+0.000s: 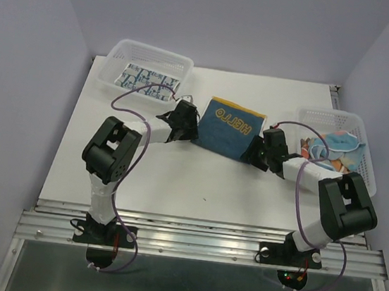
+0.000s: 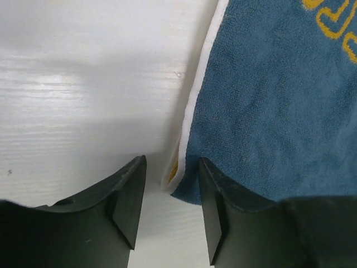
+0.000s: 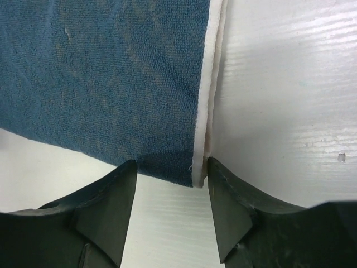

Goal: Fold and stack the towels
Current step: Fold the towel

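Observation:
A dark blue towel (image 1: 231, 127) with yellow lettering and a white hem lies folded flat in the middle of the table. My left gripper (image 1: 186, 118) is at its left near corner and my right gripper (image 1: 260, 152) at its right near corner. In the left wrist view the towel (image 2: 268, 100) has its corner just inside the tips of the left gripper (image 2: 172, 170), which is open with a gap only on the left side. In the right wrist view the towel (image 3: 111, 78) has its hemmed corner between the tips of the open right gripper (image 3: 172, 167), with the hem close to the right finger (image 3: 223, 190).
A white mesh basket (image 1: 120, 55) at the back left holds a blue-and-white patterned towel (image 1: 145, 83). Another white basket (image 1: 367, 156) at the right holds several crumpled towels (image 1: 336, 150), light blue and orange among them. Bare white table (image 1: 176, 179) lies in front of the towel.

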